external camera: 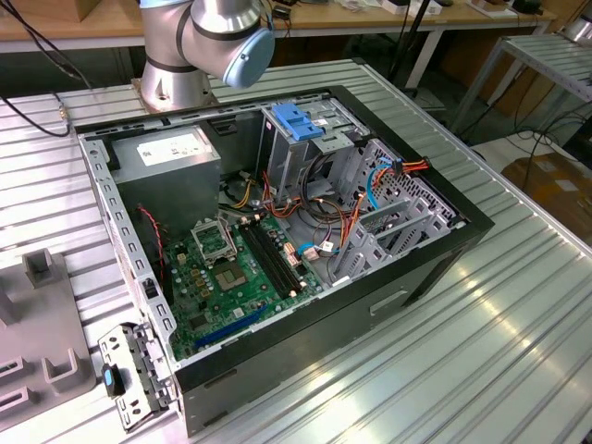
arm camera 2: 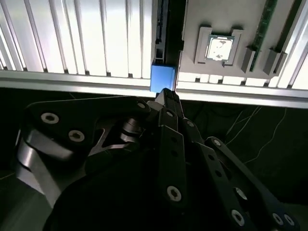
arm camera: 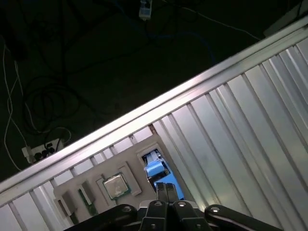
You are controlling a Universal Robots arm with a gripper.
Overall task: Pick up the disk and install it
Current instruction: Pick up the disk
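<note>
Exterior view, read from its left: a grey fixture tray (external camera: 69, 319) lies on the ribbed metal table (external camera: 499, 351). Just beside the tray, to the exterior view's right of it, sits an open computer case (external camera: 370, 324). Inside the case, going away from the tray, come the green motherboard (external camera: 231, 277), the grey power supply (external camera: 171, 157) and the metal drive cage (external camera: 305, 171), which is topped by a light-blue latch (external camera: 298, 122). The arm's base (external camera: 199, 42) rises behind the case.

Second wrist view: the disk (arm camera 2: 162, 77) stands on edge in a slot along the side of the tray (arm camera 2: 192, 19) that borders the ribbed table, with its blue end at the tray's rim. The gripper (arm camera 2: 164, 94) hangs at that blue end with its fingers pressed together and nothing between them. Contact with the disk cannot be judged. Farther into the tray lie a processor chip (arm camera 2: 220, 48) and then a green memory stick (arm camera 2: 263, 24), each in its own recess.

First wrist view: a power strip (arm camera: 41, 150) lies on the dark floor, well apart from the tray. On the tray, the memory stick (arm camera: 86, 197), the chip (arm camera: 115, 185) and the disk (arm camera: 155, 169) follow in order. The gripper's (arm camera: 166, 188) closed tips sit over the disk's blue end.
</note>
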